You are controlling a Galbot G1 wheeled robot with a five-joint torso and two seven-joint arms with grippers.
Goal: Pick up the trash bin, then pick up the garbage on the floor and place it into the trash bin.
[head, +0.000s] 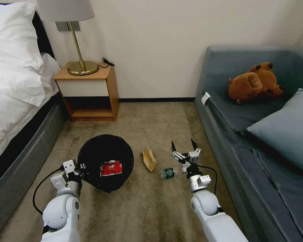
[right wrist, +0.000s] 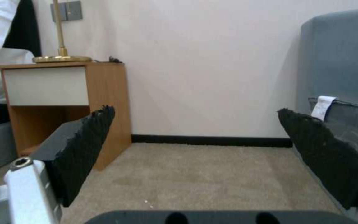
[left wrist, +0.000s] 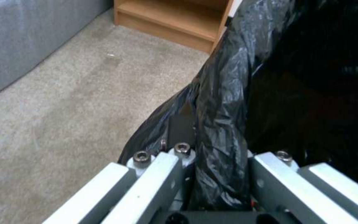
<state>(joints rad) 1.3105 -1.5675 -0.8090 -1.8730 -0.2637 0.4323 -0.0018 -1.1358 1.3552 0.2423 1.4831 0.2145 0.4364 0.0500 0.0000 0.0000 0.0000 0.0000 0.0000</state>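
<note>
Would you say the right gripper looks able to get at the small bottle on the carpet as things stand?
Probably yes. The right gripper is open and empty, the bottle lies on bare carpet just beside that arm's wrist, and nothing stands between them; the arm would need to draw back and dip down.

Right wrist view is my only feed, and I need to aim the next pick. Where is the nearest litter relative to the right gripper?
Observer: The small clear bottle lies on the carpet by the wrist of the right gripper, on the robot's left side of it and nearer the robot than the open fingertips.
Operator: Anything else loose?
Observer: A yellow-brown packet lies on the carpet between the bottle and the trash bin.
Operator: Is the bin held?
Observer: Yes, the left gripper is shut on its bag-covered rim.
</note>
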